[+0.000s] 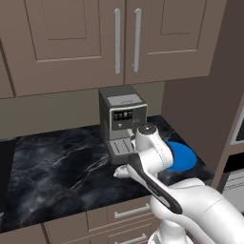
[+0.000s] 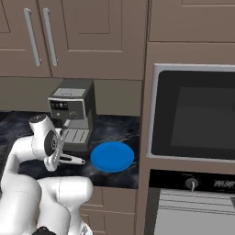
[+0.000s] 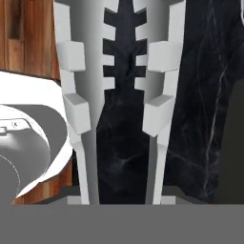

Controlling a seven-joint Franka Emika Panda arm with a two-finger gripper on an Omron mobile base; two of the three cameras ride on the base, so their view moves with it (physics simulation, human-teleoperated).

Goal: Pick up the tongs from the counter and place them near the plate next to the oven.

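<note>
Your hand [image 3: 121,198] pinches the tongs [image 3: 119,95], long axis running toward twelve o'clock. The plate [image 2: 112,156] lies at three o'clock on the worktop [image 1: 57,162] in the right base view; swing there.

Tongs [image 3: 119,95]: white-silver, two toothed arms with a dark gap between them, above the black veined counter [image 1: 57,167], their tip [image 2: 78,160] just left of the plate [image 2: 112,156]. The plate, round and blue, lies flat on the counter beside the oven [image 2: 195,114].
</note>
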